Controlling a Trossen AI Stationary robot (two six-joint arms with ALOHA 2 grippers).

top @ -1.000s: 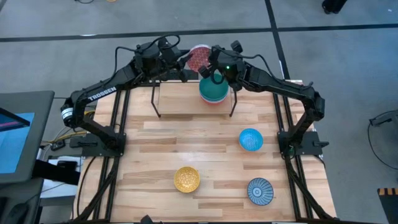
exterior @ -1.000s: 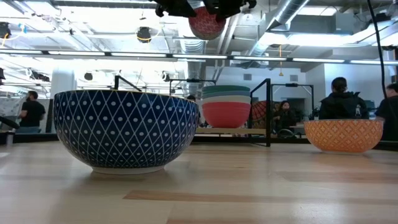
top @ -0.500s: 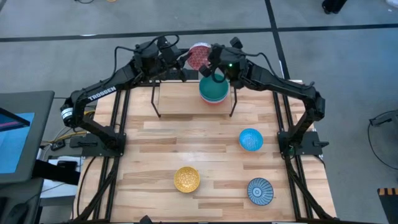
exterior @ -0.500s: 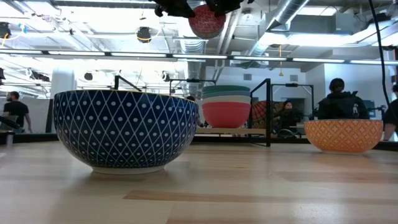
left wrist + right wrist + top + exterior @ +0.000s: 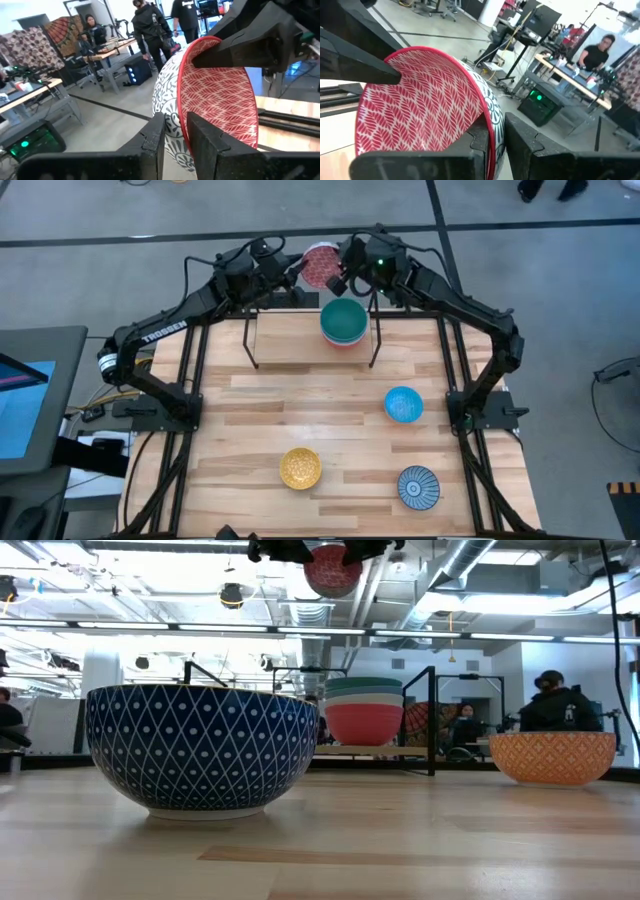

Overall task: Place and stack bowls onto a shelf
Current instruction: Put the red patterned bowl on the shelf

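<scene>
A pink-red patterned bowl point(image 5: 320, 265) hangs high between both grippers, above the far edge of the shelf point(image 5: 290, 338); in the low view this bowl point(image 5: 333, 568) sits at the top. My left gripper point(image 5: 300, 272) is shut on its left side and my right gripper point(image 5: 341, 277) on its right side. A stack of bowls point(image 5: 344, 323) with teal on top and red-orange at the base point(image 5: 364, 723) stands on the shelf plank. A light blue bowl point(image 5: 403, 404), a yellow patterned bowl point(image 5: 300, 468) and a blue-white striped bowl point(image 5: 418, 486) rest on the tabletop. My left gripper point(image 5: 175, 127) pinches the bowl's rim point(image 5: 183, 107), one finger on the red inside point(image 5: 210, 145) and one on the white outside point(image 5: 150, 142), coming level from the table's left. The bowl is lifted clear and tilted. My right gripper point(image 5: 492, 132) pinches the opposite rim point(image 5: 487, 112), one finger inside the bowl and one outside, coming from the table's right. The bowl is clear of the shelf and stack, its red inside tipped toward the near edge.
The shelf's left half point(image 5: 280, 330) is bare plank, standing on black wire legs point(image 5: 252, 350). In the low view a dark blue diamond-patterned bowl point(image 5: 200, 750) and an orange one point(image 5: 553, 757) stand close. People and desks point(image 5: 560, 705) fill the room beyond the table.
My right gripper has drawn back from above the stack toward the table's far edge and risen a little. The pink-red bowl has moved slightly up and toward the far edge with it. The left arm has barely shifted.
</scene>
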